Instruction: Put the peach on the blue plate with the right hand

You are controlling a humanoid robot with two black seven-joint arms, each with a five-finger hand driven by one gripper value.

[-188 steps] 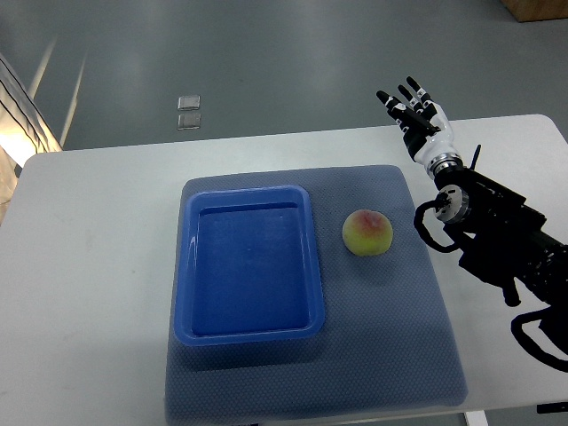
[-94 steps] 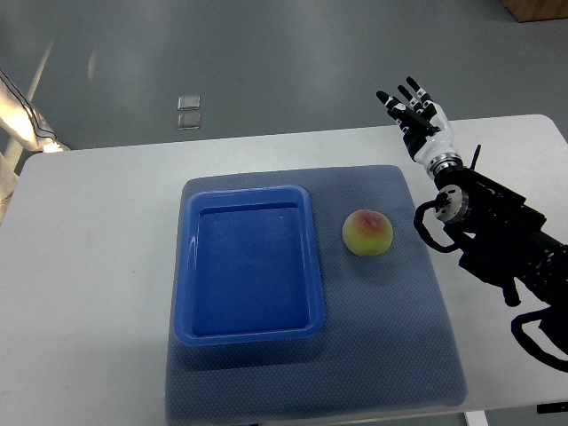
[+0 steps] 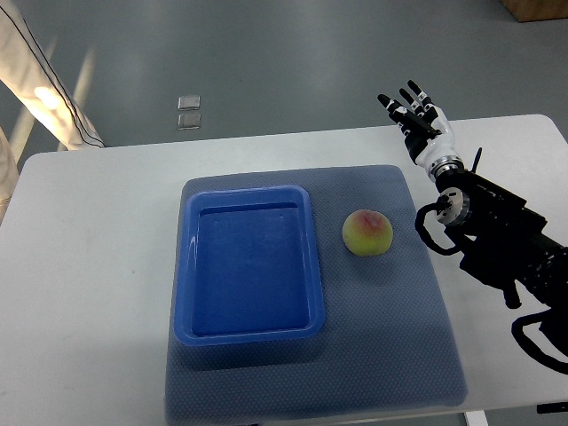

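- Low in the frame, the gray mat (image 3: 390, 355) covers the middle of the white table (image 3: 89, 266). It looks soft and bumpy, so I think it helps keep round things from rolling.
- The blue plate (image 3: 249, 331) sits on the left part of the mat. It is more like a tray with a raised edge. The peach could bump that edge and tip out if it is set down too low.
- The peach (image 3: 367, 232) lies on the mat just right of the plate, apart from it. Nothing holds it.
- It is round. A push from the side could make it roll away, and a hard squeeze could bruise it.
- The right hand (image 3: 417, 118) is in the upper right, well apart from the peach. Its fingers are spread wide and hold nothing.
- At the far upper left, a bit of a person's pale clothing (image 3: 44, 80) shows near the table.
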